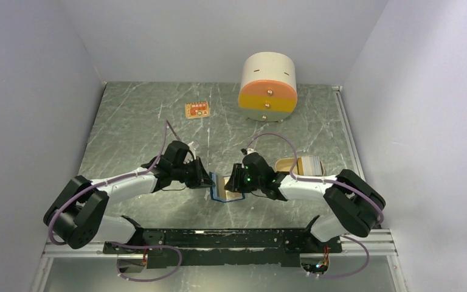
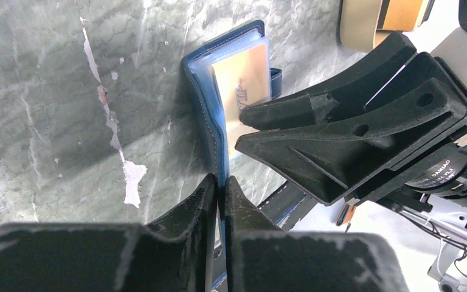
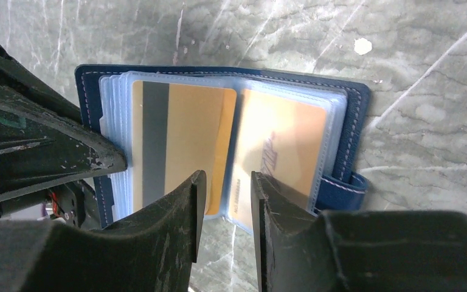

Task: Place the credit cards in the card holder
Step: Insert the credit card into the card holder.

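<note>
The card holder (image 1: 221,188) lies open between my two grippers, navy outside with clear light-blue sleeves (image 3: 356,121). My left gripper (image 2: 221,182) is shut on the edge of its left cover (image 2: 199,91), which stands up off the table. My right gripper (image 3: 226,182) is open, its jaws over the holder's middle by the fold. A tan credit card with a dark stripe (image 3: 182,134) sits in the left sleeve and another tan card (image 3: 286,137) in the right sleeve. More credit cards (image 1: 309,165) lie on the table to the right, beside my right arm.
A cream-and-orange round drawer unit (image 1: 268,86) stands at the back. A small orange tag (image 1: 197,110) lies at the back left. Grey walls close in both sides. A black rail (image 1: 231,238) runs along the near edge.
</note>
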`<state>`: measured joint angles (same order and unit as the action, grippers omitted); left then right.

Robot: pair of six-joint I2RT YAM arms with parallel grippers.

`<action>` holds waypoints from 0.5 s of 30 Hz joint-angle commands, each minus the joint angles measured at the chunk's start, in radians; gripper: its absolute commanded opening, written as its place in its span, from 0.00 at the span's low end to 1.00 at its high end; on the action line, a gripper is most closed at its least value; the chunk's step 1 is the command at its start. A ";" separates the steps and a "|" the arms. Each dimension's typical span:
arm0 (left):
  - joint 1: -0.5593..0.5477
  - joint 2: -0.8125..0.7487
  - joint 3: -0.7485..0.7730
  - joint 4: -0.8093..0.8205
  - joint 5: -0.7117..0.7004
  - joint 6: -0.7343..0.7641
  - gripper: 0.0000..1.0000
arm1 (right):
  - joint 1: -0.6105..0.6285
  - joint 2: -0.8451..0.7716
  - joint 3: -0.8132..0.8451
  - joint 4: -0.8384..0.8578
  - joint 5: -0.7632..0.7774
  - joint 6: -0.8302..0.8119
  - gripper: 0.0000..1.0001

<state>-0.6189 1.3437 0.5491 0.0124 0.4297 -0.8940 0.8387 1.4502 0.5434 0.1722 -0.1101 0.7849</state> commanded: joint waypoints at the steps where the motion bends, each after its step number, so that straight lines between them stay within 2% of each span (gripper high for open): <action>1: -0.005 -0.011 0.030 0.056 0.022 0.001 0.09 | -0.004 0.026 -0.009 0.045 -0.002 -0.006 0.37; 10: -0.007 -0.017 -0.024 0.210 0.120 -0.026 0.09 | -0.004 0.091 0.013 0.069 -0.023 -0.009 0.36; 15: -0.007 -0.012 -0.027 0.223 0.126 -0.018 0.09 | -0.004 0.093 0.009 0.073 -0.024 -0.005 0.36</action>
<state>-0.6189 1.3430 0.5220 0.1139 0.4717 -0.9016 0.8383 1.5185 0.5533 0.2558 -0.1448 0.7856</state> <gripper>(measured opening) 0.099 0.359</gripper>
